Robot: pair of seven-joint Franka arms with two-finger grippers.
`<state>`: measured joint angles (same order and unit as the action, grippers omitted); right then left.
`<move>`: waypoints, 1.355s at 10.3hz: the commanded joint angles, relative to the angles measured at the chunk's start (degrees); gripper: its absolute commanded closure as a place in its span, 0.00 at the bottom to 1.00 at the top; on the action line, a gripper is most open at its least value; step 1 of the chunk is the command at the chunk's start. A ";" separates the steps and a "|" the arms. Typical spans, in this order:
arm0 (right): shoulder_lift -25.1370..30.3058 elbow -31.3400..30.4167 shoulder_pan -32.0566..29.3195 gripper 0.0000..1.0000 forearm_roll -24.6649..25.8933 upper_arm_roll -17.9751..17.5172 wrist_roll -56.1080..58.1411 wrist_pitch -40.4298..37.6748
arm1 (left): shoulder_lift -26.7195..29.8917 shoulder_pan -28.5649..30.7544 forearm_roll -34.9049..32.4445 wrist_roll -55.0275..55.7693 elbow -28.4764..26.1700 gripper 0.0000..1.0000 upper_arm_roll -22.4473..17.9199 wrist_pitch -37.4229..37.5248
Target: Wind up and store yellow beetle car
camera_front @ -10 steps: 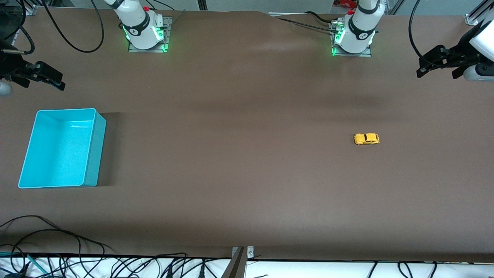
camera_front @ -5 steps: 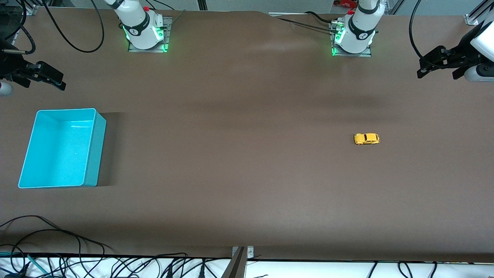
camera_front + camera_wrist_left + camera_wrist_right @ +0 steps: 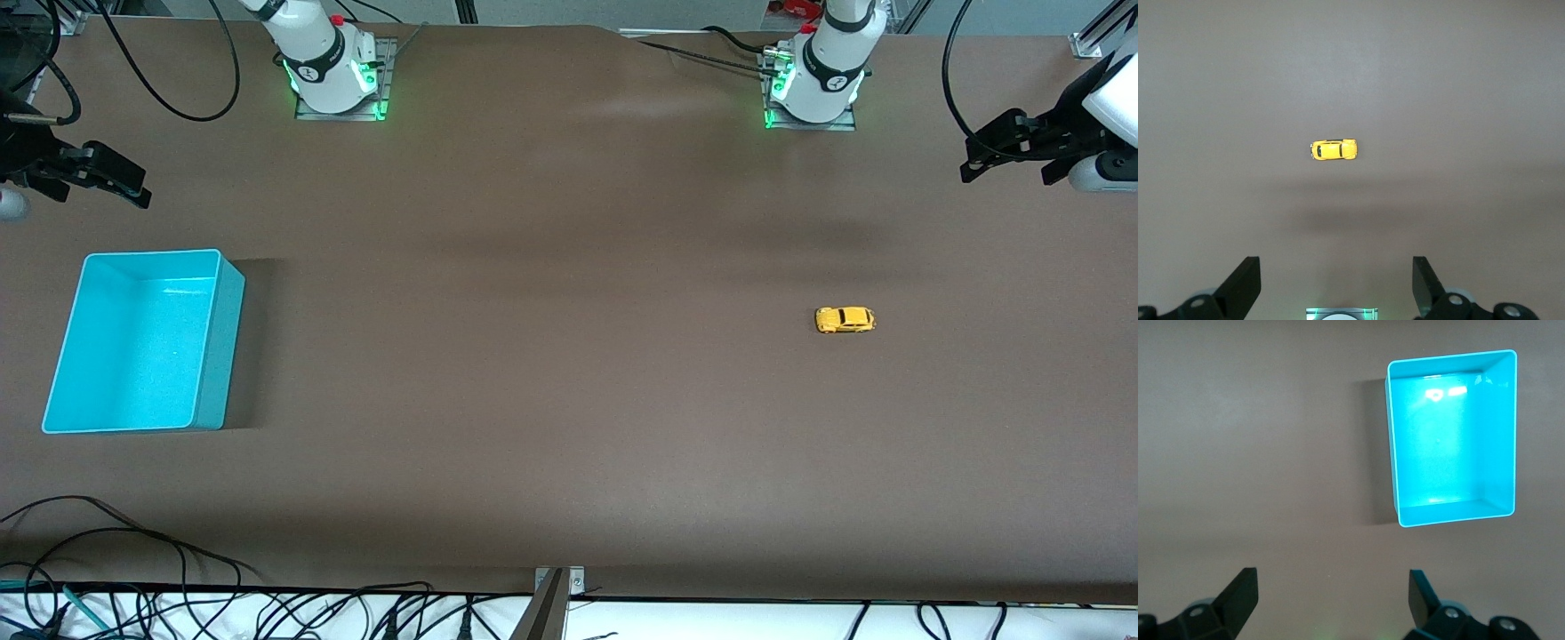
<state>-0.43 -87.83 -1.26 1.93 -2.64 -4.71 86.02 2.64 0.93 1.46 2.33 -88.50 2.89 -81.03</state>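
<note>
The front view looks down from high across the surface (image 3: 569, 400) toward both bases. Each wrist view looks straight down from well above; the left shares the yellow beetle car (image 3: 845, 319) (image 3: 1334, 149) with it.

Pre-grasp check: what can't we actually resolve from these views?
- Yellow beetle car: too small in front and left wrist views to show any wind-up mechanism or its underside.
- Turquoise bin: outer walls mostly out of sight from above.
- Left gripper and right gripper: both open, but cut off by the wrist views' edges; the arms run off the front view's sides.

A turquoise bin (image 3: 142, 342) sits toward the right arm's end.
</note>
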 commanded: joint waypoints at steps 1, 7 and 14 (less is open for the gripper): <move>0.08 0.64 0.03 0.00 -0.35 0.10 -0.74 -0.50 | -0.35 0.48 1.00 0.57 0.87 0.00 0.01 -0.09; -0.01 0.64 0.03 0.00 -0.35 0.01 -0.74 -0.42 | -0.97 1.09 0.47 0.57 0.87 0.00 -0.16 -0.18; -0.01 0.64 0.03 0.00 -0.35 0.01 -0.74 -0.24 | -0.97 1.44 0.56 0.65 0.87 0.00 0.01 -0.09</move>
<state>-0.43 -87.83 -1.26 1.93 -2.64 -4.71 86.04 1.93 1.76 1.46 2.34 -88.50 2.40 -81.05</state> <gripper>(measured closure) 0.000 0.000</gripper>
